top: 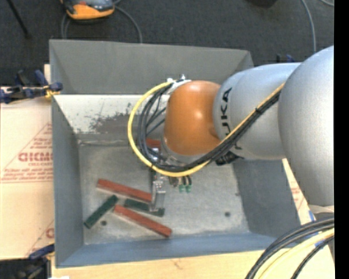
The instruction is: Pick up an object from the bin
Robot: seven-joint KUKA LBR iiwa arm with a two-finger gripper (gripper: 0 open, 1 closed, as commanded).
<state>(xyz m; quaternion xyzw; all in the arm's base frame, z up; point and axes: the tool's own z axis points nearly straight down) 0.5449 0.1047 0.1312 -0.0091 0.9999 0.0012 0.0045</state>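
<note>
My gripper [159,202] hangs below the orange wrist cover, low over the bin's front-left floor. Its tip stands on or just above a short dark green bar [141,204], which lies between two long red-brown bars. The upper red-brown bar [123,189] runs from the left toward the gripper. The lower red-brown bar [143,221] slants toward the front wall. A second dark green bar [100,211] lies slanted to the left of them, apart from the gripper.
A reddish piece [153,143] peeks out under the arm's cables near the back slope. The arm and its cover hide the bin's middle. The right half of the floor is bare grey metal.
</note>
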